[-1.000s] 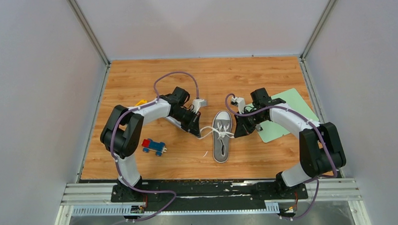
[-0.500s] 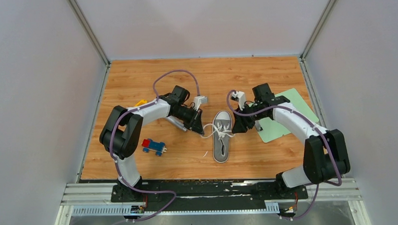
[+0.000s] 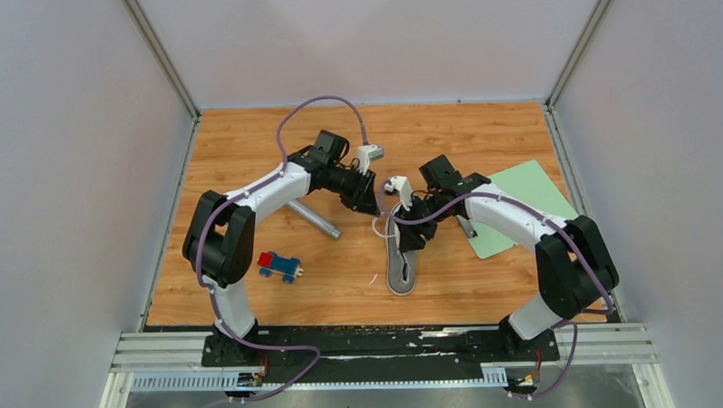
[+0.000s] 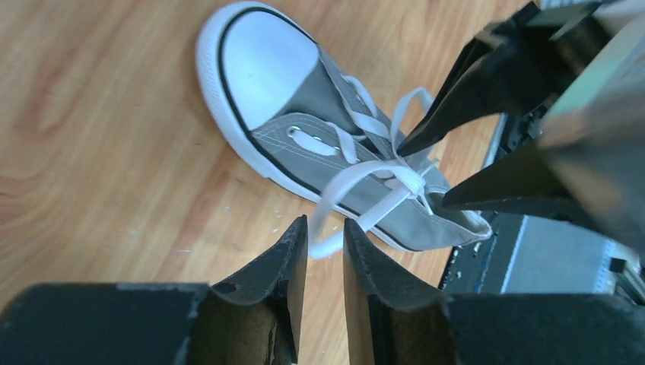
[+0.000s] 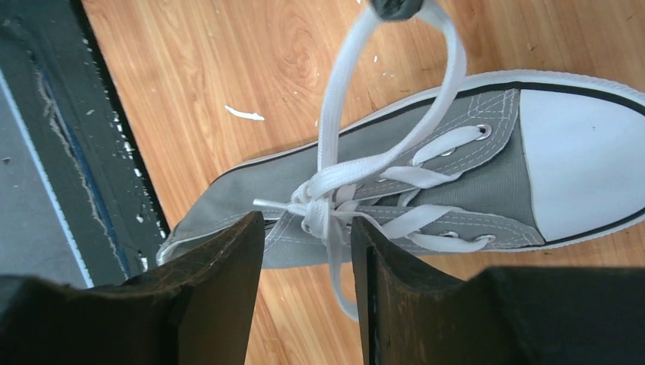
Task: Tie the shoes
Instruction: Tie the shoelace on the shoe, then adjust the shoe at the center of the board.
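The shoe point(image 3: 399, 273) lies on its sole about mid-table point(image 3: 247, 140), toe pointing away from the arm bases and heel toward the near edge. A strip of bare wood lies between the heel and that edge. The far half of the table is mostly open. Both arms reach in over the front of the shoe from either side, so room there is tight.

The right gripper point(image 5: 306, 220) hangs over the knot of the laces point(image 5: 335, 179). Its jaws are well apart, one finger on each side of the knot, clamping nothing. The left gripper point(image 4: 325, 234) is raised just left of the shoe, its jaws parted by a narrow gap. The end of a lace loop lies at that gap, but whether it touches a finger is hard to make out. The two grippers are near one another over the laces.

A metal rod point(image 3: 315, 220) lies on the wood beneath the left forearm. A toy car point(image 3: 278, 265) stands nearer the left base. Both are well apart from the shoe. A green mat point(image 3: 521, 194) lies to the right, partly under the right arm. A small white scrap point(image 3: 373, 279) lies near the shoe's left side.

The table is light wood, closed in by pale panels point(image 3: 66, 178) on three sides. A metal rail point(image 3: 381, 348) runs along the near edge.
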